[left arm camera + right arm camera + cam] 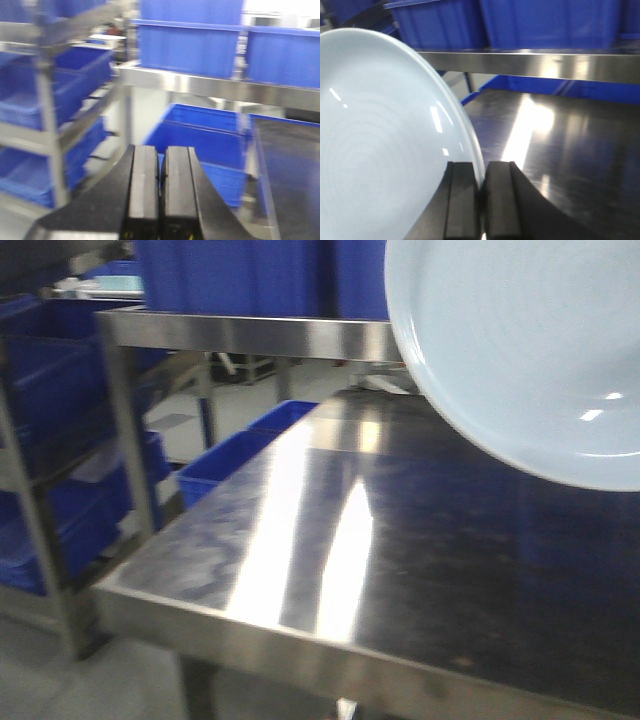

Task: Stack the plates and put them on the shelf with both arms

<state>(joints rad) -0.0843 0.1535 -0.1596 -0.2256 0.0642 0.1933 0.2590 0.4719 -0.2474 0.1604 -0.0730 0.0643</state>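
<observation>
A large glossy white plate [530, 350] hangs tilted in the air at the upper right of the front view, above the dark steel tabletop [400, 570]. In the right wrist view the same plate [380, 140] fills the left side, and my right gripper [482, 172] is shut on its rim. My left gripper [161, 160] is shut with nothing between its fingers and points past the table's left edge towards blue crates. The shelf's steel front rail [250, 335] runs across behind the table; it shows too as the rail [530, 65] in the right wrist view.
Blue plastic crates [190, 45] stand on the shelf's upper level, and others [200, 145] sit low beside the table. A second rack [50, 460] with blue crates stands on the left. The tabletop's front edge [330, 650] is near the camera.
</observation>
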